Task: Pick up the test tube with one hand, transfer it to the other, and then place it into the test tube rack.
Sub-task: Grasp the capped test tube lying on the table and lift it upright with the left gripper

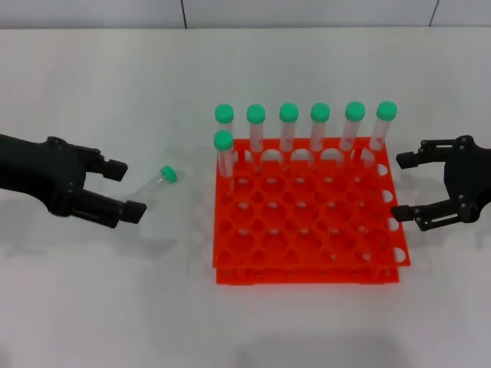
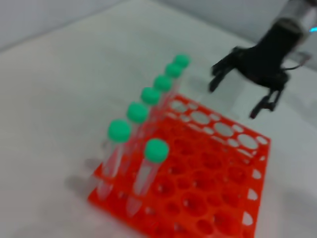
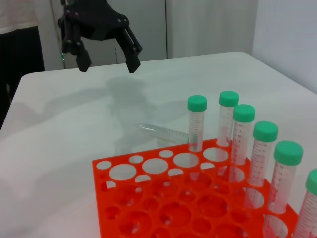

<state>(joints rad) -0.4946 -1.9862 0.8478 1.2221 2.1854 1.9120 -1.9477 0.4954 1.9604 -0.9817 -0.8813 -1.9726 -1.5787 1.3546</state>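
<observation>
Nearest stands the orange test tube rack (image 1: 307, 211), seven green-capped tubes (image 1: 288, 126) upright along its far rows, faint unreadable graduations on them. One test tube (image 1: 156, 182) lies on the table (image 1: 115, 307) just left of the rack, beside the left gripper (image 1: 119, 190), whose fingers are spread and empty. Right of the rack, the right gripper (image 1: 405, 186) is likewise spread and holds nothing.

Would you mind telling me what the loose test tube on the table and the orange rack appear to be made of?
The loose test tube looks like clear plastic: the white table shows through its body, and its green screw cap is opaque and matte. Glass cannot be ruled out. The test tube rack appears to be moulded plastic, uniformly bright orange-red with a slight sheen and cleanly formed round holes.
</observation>
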